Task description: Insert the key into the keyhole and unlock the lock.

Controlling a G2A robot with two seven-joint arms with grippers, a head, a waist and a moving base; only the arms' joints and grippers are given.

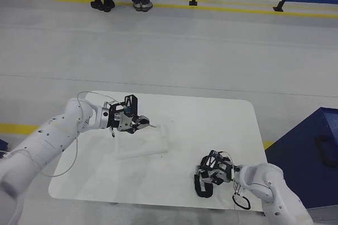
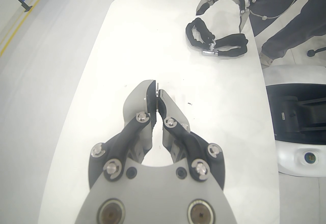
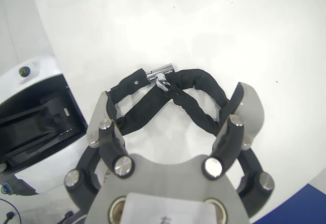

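Left jaws pinch the key (image 2: 158, 88) at their tips, seemingly ready for insertion. Right jaws, spread wide, straddle the black chain (image 3: 196, 97), likely to steady its lock (image 3: 160, 72) just ahead on the bench (image 1: 214, 124).

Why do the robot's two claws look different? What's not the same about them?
The left gripper is shut, pinching the small key; the right gripper is open wide and holds nothing. The left gripper is over a bare part of the table, apart from the chain lock; the right gripper is right over the chain lock. Both have the same silver fingers with black pads.
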